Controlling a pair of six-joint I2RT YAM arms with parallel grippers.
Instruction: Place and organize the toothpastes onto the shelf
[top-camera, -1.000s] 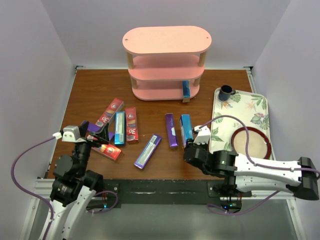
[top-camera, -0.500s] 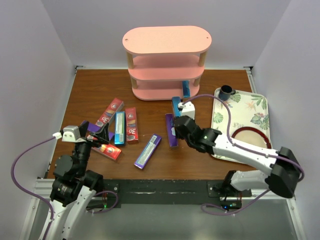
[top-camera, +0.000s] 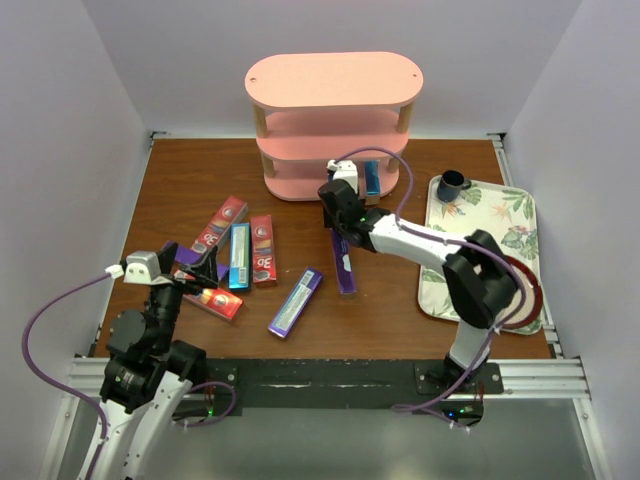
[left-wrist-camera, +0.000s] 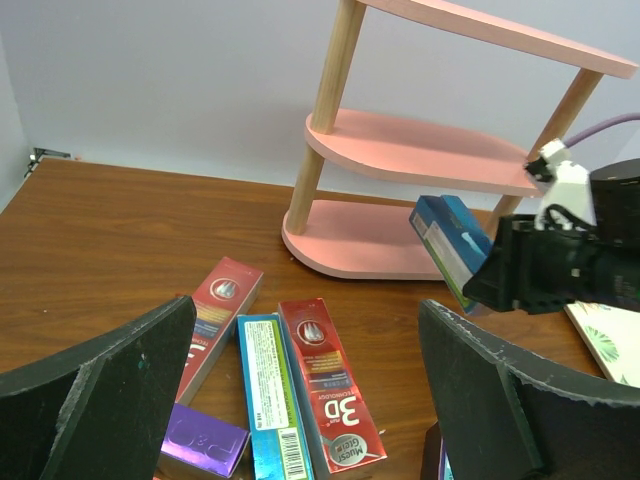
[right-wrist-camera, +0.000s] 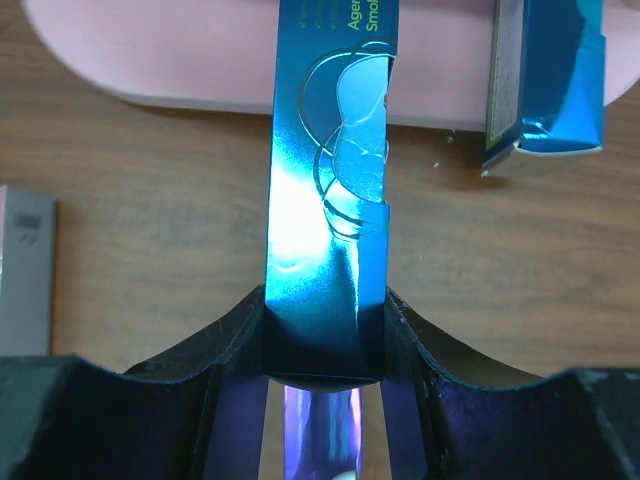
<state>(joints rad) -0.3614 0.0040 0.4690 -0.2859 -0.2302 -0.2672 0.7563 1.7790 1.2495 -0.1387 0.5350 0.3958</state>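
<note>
1. Holding a shiny blue long carton (right-wrist-camera: 325, 200), my right end effector (right-wrist-camera: 325, 335) is clamped tight on its near end.
2. The carton's far end is at the bottom board of the pink three-tier shelf (right-wrist-camera: 150, 50), near another blue carton (right-wrist-camera: 545, 80) lying there.
3. My left end effector (left-wrist-camera: 308, 335) hangs wide apart above a red "3D" carton (left-wrist-camera: 335, 410) and a teal carton (left-wrist-camera: 265, 390) on the brown desk (left-wrist-camera: 100, 230).

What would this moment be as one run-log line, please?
right gripper: shut on blue carton, at shelf bottom tier | left gripper: open | second blue carton: on bottom tier
</note>
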